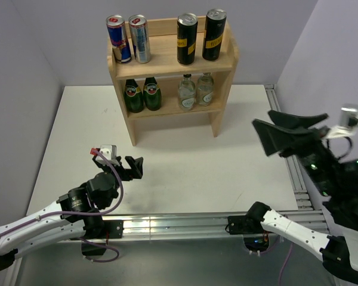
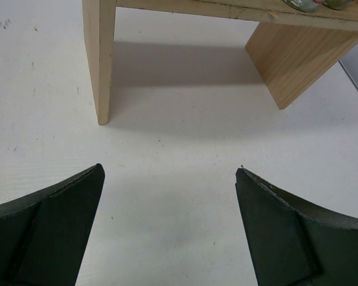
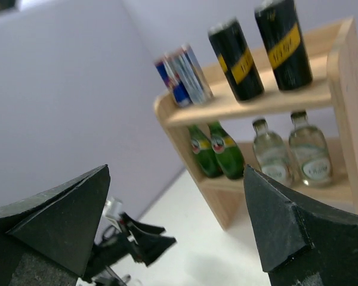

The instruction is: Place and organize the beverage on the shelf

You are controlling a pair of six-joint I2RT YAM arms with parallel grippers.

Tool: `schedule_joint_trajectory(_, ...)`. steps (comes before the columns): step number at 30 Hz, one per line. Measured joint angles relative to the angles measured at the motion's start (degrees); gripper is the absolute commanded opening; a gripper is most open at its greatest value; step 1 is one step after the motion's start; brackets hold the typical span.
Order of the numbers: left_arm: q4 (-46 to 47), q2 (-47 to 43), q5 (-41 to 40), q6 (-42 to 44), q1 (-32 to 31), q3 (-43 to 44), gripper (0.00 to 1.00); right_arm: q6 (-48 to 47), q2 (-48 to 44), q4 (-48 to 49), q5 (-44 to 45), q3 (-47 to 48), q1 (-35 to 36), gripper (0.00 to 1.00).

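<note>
Shelf (image 1: 217, 119) stands at the tabletop (image 1: 185, 173) rear. Left end effector (image 1: 135, 167), jaws spread and empty, sits before the shelf; right end effector (image 3: 176, 170), likewise, is to the shelf's right. Shelf top: blue-and-silver cans (image 1: 139, 39), black-and-gold cans (image 1: 187, 39). Lower board: green bottles (image 1: 133, 95), clear bottles (image 1: 187, 92).

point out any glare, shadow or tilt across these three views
top external: sharp, glare streak on the metal rail; left wrist: the shelf throws a soft shadow on the table, left claw dark in the foreground; right wrist: frame tilted, shelf slanting, right claw a dark silhouette.
</note>
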Motion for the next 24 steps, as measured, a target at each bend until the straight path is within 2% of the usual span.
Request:
schedule_joint_trajectory(5,0.0,-0.2,-0.1,0.0,0.0,0.0,0.99,-0.1,-4.9,-0.8,-0.6,1.2,0.0,1.00)
schedule_joint_trajectory(13,0.1,-1.5,-0.1,0.0,0.0,0.0,0.99,-0.3,-4.9,-4.7,-0.7,0.2,0.0,1.00)
schedule_joint_trajectory(24,0.1,-1.6,-0.1,0.0,0.0,0.0,0.99,-0.5,-4.8,-5.0,-0.6,0.0,0.0,1.00)
